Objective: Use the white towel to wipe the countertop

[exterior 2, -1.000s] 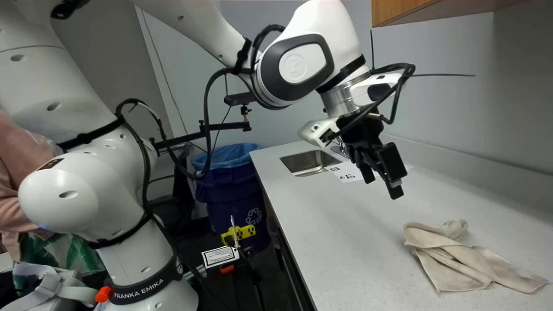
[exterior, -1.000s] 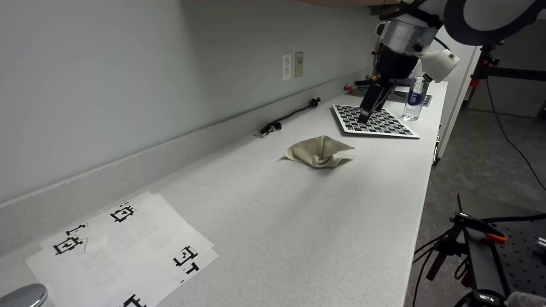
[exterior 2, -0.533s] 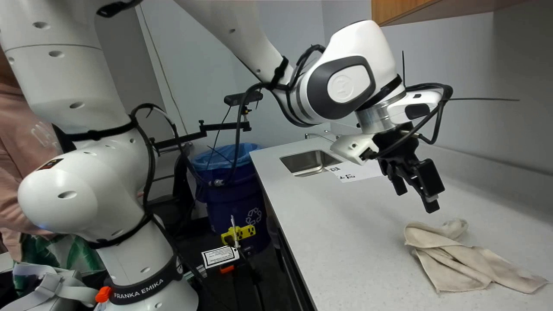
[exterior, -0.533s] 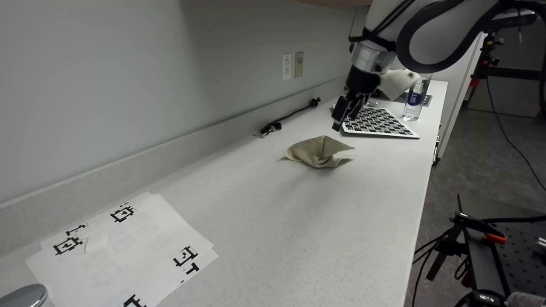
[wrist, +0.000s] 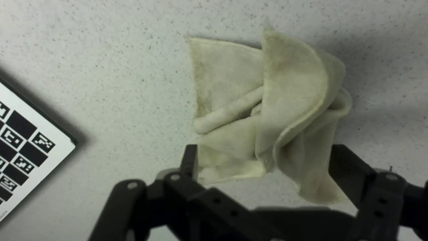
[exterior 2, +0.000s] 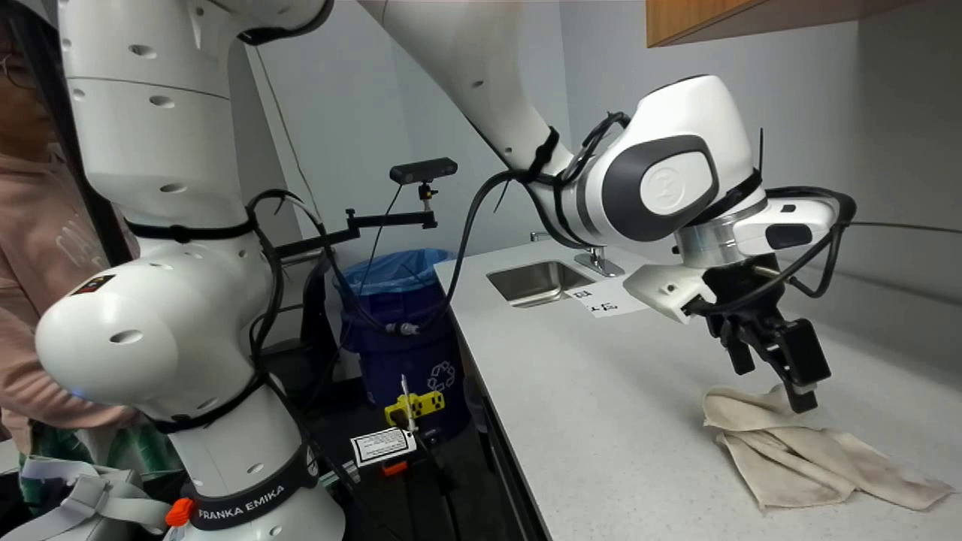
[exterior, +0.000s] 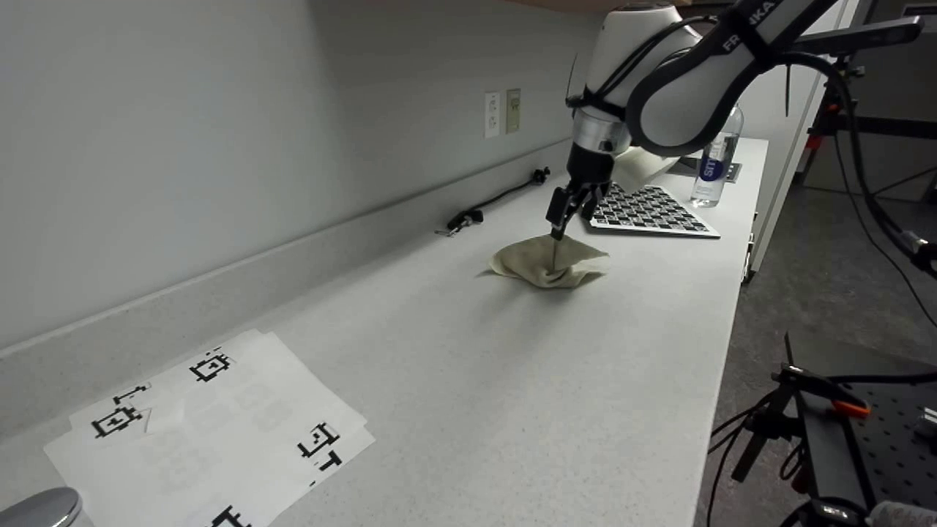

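The white towel looks cream-beige and lies crumpled and folded on the grey speckled countertop (exterior: 439,380). It shows in both exterior views (exterior: 527,260) (exterior 2: 797,458) and fills the middle of the wrist view (wrist: 294,87). My gripper points down just over the towel in both exterior views (exterior: 572,225) (exterior 2: 774,388). In the wrist view the gripper (wrist: 264,150) is open, its fingers wide apart on either side of the towel's near part. Nothing is held. I cannot tell whether a fingertip touches the cloth.
A black-and-white marker board (exterior: 651,212) lies behind the towel, with a water bottle (exterior: 714,172) beside it. A black cable (exterior: 505,195) lies along the wall. Marker sheets (exterior: 219,432) and a sink (exterior 2: 537,282) are farther along. A wooden cabinet (exterior 2: 721,22) hangs overhead.
My arm has moved across and down, bringing the open gripper from above the marker board's area to just over the towel. The towel has not moved.
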`<action>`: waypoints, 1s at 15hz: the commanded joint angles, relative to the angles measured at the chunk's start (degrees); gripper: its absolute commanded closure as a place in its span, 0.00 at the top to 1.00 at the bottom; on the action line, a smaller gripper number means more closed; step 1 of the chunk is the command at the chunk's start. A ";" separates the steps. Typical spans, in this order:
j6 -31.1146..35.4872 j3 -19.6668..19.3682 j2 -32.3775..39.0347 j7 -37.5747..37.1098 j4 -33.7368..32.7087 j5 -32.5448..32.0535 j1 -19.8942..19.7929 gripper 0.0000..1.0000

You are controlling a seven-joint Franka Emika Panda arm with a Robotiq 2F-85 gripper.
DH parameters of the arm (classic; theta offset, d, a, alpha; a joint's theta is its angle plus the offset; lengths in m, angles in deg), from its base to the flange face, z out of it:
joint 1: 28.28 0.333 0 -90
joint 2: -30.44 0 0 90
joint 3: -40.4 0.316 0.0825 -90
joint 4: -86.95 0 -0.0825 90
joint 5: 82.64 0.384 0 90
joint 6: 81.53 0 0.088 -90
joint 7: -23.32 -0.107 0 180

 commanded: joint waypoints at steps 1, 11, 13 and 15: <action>-0.18 -1.71 5.42 0.77 -4.21 3.20 1.77 1.00; 0.24 -2.59 11.72 0.67 -8.72 6.68 4.03 1.00; 0.27 -2.85 12.47 0.73 -9.13 6.81 4.26 1.00; 0.14 -3.10 13.02 0.79 -9.29 7.04 4.51 1.00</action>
